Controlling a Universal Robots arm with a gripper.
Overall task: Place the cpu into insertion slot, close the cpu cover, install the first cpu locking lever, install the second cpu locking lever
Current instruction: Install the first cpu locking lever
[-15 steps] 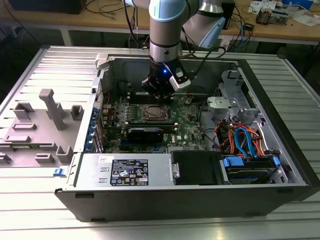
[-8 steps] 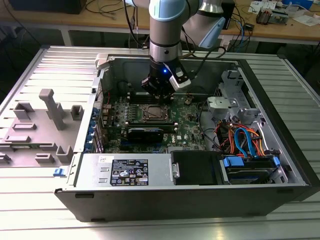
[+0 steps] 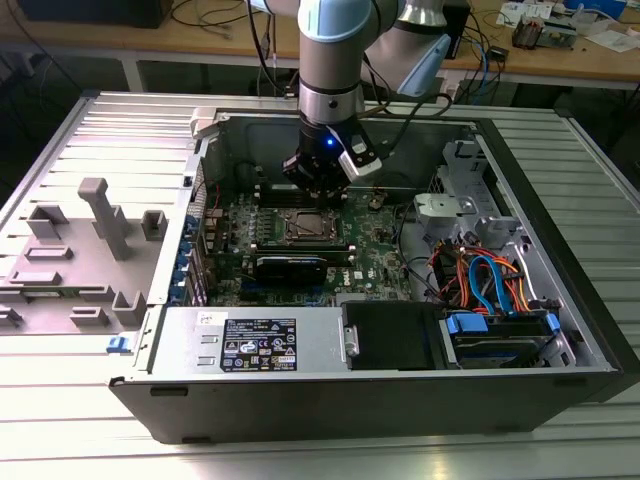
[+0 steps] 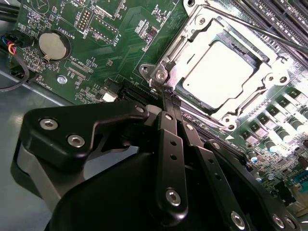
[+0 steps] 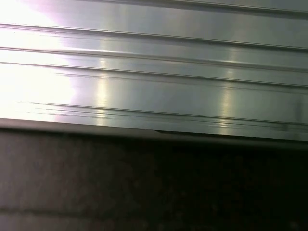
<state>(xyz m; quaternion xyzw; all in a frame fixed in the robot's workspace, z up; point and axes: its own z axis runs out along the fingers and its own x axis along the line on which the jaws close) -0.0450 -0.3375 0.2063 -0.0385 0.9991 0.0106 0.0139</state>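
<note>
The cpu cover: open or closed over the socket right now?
Closed. In the second wrist view the cpu cover lies flat on the socket, with the cpu showing through its cut-out. The gripper is at its corner.

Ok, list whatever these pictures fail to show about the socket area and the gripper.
- Locking levers: in the second wrist view the gripper covers the near corner of the cpu cover, so whether a lever there is latched cannot be told.
- Insertion slot in the exterior view: too small to judge.
</note>
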